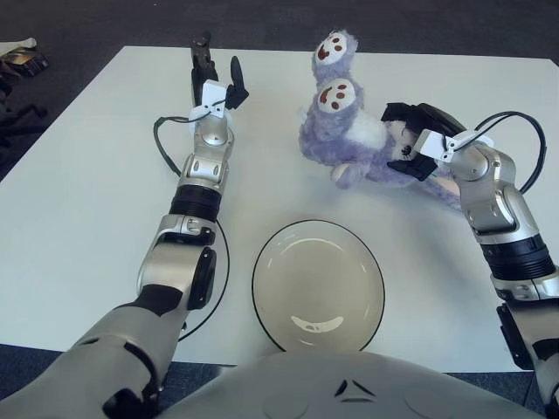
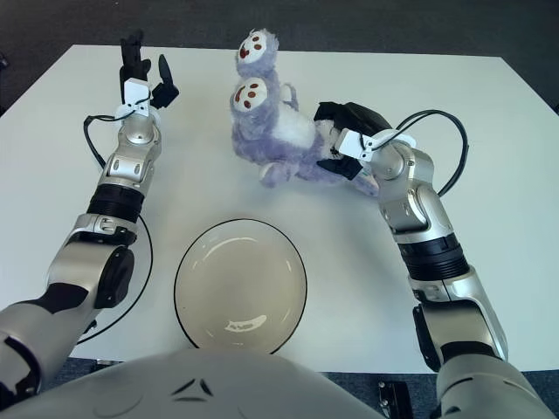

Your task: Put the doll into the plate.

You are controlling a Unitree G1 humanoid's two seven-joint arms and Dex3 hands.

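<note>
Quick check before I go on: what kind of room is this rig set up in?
Probably a lab or office test area: a plain white table on dark carpet, holding only a purple doll and an empty plate; clutter lies on the floor at far left.

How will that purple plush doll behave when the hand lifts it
The doll looks furry and stuffed, so probably light and floppy; its feet may droop. The right hand grips one side, so it may swing. Soft fur likely compresses, unlikely to slip or break over the plate.

Both head-mounted eyes look steeply down at the same white table (image 1: 79, 201), views nearly overlapping
</note>
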